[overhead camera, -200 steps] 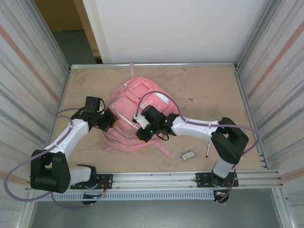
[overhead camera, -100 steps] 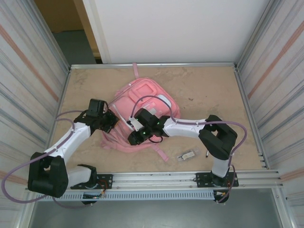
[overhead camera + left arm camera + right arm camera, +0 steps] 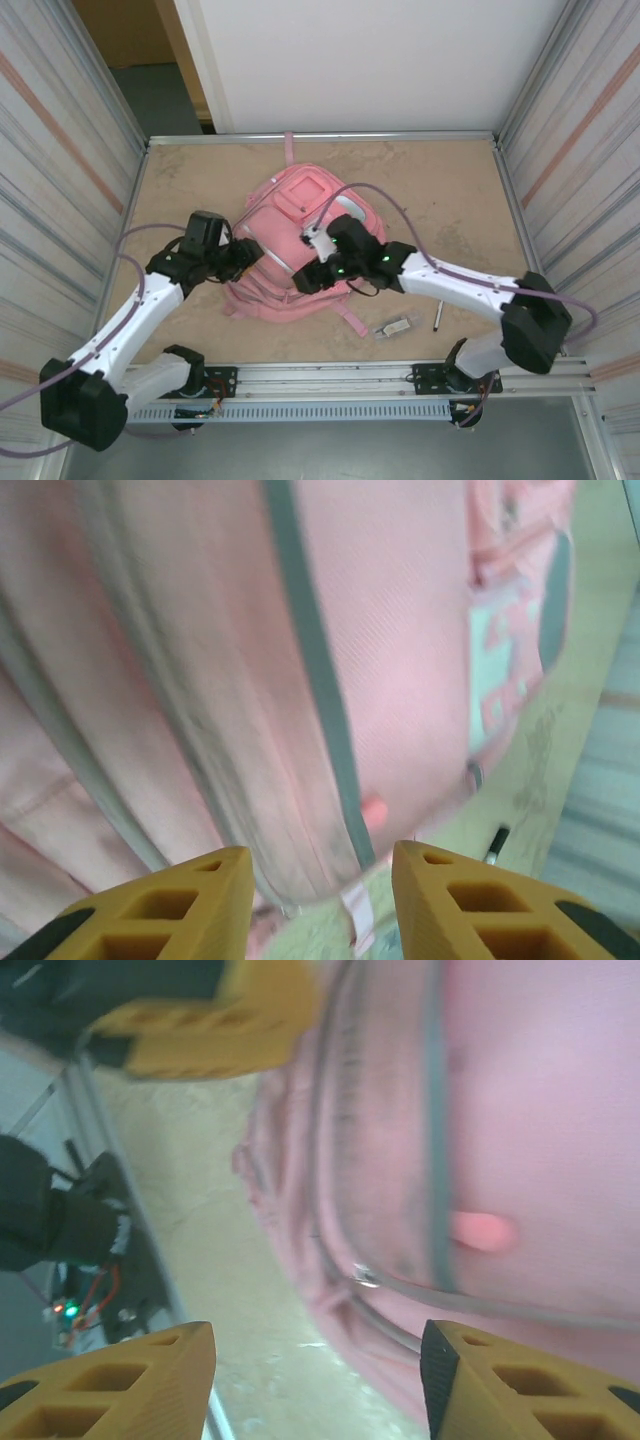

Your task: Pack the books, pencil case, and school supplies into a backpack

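Since before, my left end effector (image 3: 320, 855) has opened a little and my right end effector (image 3: 315, 1345) wider, both empty, by the pink backpack (image 3: 300, 205) in mid-frame.

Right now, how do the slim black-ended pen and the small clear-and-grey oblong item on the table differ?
The slim black-ended pen is mostly whitish and thin; the small clear-and-grey oblong item is pale and wider. In the top view the pen runs nearly vertical; the oblong item lies slanted. The oblong item sits nearer the large pink backpack than the pen. Both lie flat on the tan table, outside the backpack.
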